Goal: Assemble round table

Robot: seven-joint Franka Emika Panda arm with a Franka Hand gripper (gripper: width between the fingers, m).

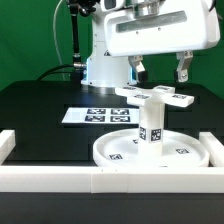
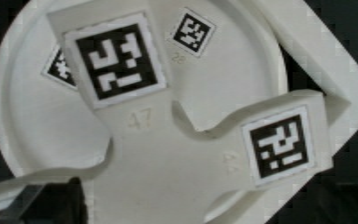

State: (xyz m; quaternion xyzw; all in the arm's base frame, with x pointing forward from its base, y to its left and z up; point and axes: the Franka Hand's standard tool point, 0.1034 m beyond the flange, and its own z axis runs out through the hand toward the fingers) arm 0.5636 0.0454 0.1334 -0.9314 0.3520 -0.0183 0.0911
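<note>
The round rimmed disc [image 1: 150,150] lies flat at the front of the black table. The short post [image 1: 151,122] stands upright on its middle. The flat cross-shaped base piece [image 1: 157,96] lies across the top of the post. My gripper [image 1: 161,76] hangs just above the base piece with its two fingers wide apart and nothing between them. In the wrist view the base piece [image 2: 247,115] fills much of the picture with large tags, and the disc [image 2: 16,120] shows behind it. My fingertips do not show clearly there.
The marker board [image 1: 98,115] lies flat behind the disc, toward the exterior view's left. A long white border rail [image 1: 110,180] runs along the table's front edge, with raised ends at both sides. The robot's base [image 1: 105,68] stands at the back.
</note>
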